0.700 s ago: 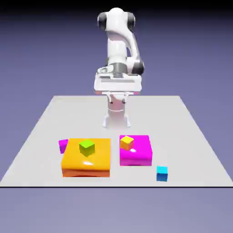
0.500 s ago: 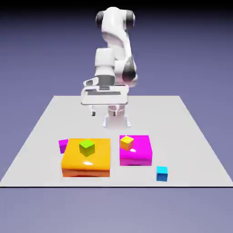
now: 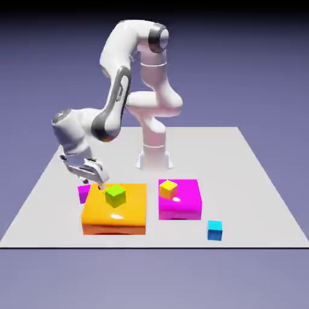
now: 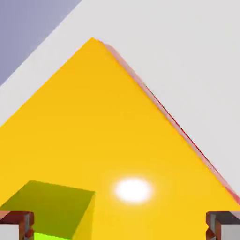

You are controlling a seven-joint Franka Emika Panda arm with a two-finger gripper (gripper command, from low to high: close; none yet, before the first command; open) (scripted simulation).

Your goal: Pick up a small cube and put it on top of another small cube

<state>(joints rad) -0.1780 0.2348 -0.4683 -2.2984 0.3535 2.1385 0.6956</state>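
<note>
Green and small, the cube (image 3: 115, 195) we take as our likely pick sits on the big orange block (image 3: 114, 218) in the exterior view, untouched and not yet lifted. Our gripper (image 3: 96, 181) hangs just above that block's corner on the exterior view's left, near the green cube but apart from it; from here we cannot tell how wide the fingers stand. A yellow cube (image 3: 168, 189) rests on the magenta block (image 3: 179, 202), a blue cube (image 3: 215, 229) lies alone on the table (image 3: 253, 181), and a small magenta cube (image 3: 84, 192) peeks out beside the orange block. Nothing is stacked yet, so we judge the grasp, lift and placing all remain. In the hand view the two fingertips (image 4: 16, 223) stand wide apart at the lower corners with nothing between them, and the green cube (image 4: 49, 208) lies low and to the left, close to one tip, on the orange block (image 4: 108, 122).
</note>
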